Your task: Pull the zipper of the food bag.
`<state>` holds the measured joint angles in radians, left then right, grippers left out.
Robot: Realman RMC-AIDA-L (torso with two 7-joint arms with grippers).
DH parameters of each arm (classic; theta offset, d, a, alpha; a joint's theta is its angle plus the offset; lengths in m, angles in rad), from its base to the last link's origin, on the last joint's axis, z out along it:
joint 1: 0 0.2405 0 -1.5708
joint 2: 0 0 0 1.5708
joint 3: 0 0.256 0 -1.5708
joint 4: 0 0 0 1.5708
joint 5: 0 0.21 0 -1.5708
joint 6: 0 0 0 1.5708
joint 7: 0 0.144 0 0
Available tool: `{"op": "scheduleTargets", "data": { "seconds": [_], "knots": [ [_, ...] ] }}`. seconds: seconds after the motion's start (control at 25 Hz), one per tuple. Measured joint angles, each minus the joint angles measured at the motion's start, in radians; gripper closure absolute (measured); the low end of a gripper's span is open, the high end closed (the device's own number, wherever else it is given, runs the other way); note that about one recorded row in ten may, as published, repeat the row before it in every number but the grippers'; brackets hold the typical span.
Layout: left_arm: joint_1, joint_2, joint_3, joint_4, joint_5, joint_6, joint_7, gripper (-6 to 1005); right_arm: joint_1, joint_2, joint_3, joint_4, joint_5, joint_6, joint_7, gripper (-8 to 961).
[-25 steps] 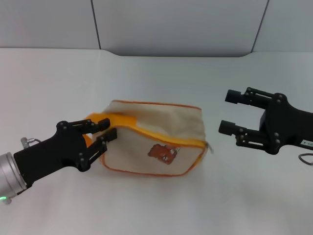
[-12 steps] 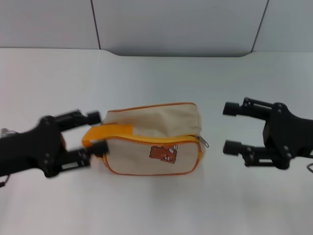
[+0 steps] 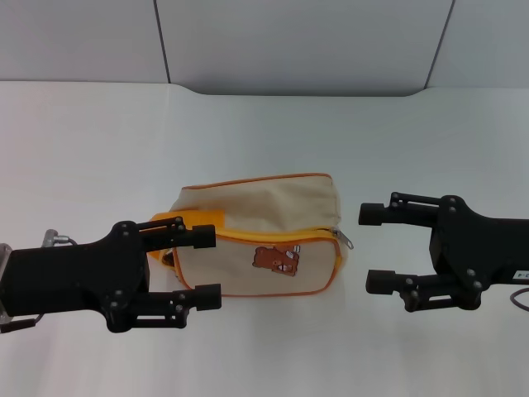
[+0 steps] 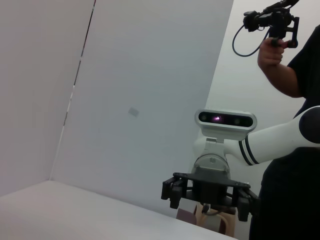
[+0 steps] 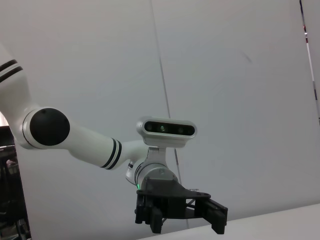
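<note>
The food bag (image 3: 264, 211) lies on the white table (image 3: 264, 132), with its bear patch (image 3: 277, 259) facing me. The zipper (image 3: 273, 238) runs along its upper front edge, and the silver pull tab (image 3: 345, 241) is at the right end. The orange handle strap (image 3: 175, 223) sticks out at the left end. My left gripper (image 3: 208, 266) is open in front of the bag's left end; one finger overlaps the strap. My right gripper (image 3: 372, 247) is open and empty just right of the pull tab, apart from it. Each wrist view shows the other arm's gripper, far off.
Grey wall panels (image 3: 297, 41) stand behind the table. A cable (image 3: 519, 298) lies at the right edge. A person (image 4: 292, 100) holding a hand-held device stands behind the right arm in the left wrist view.
My left gripper has let go of the strap and now hangs open by the bag's left end. The bag has settled flat and square. My right gripper has moved left toward the pull tab.
</note>
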<state>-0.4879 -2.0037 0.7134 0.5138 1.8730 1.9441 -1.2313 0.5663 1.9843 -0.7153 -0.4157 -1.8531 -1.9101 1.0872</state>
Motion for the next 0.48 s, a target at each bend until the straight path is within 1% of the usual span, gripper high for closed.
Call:
{"op": "scheduleTargets", "data": {
  "seconds": [0.48],
  "knots": [
    [0.008,-0.001,0.003,0.002,0.000,-0.005,0.014,206,0.001,0.001,0.000,0.002,0.000,-0.003,0.006,145]
  ]
}}
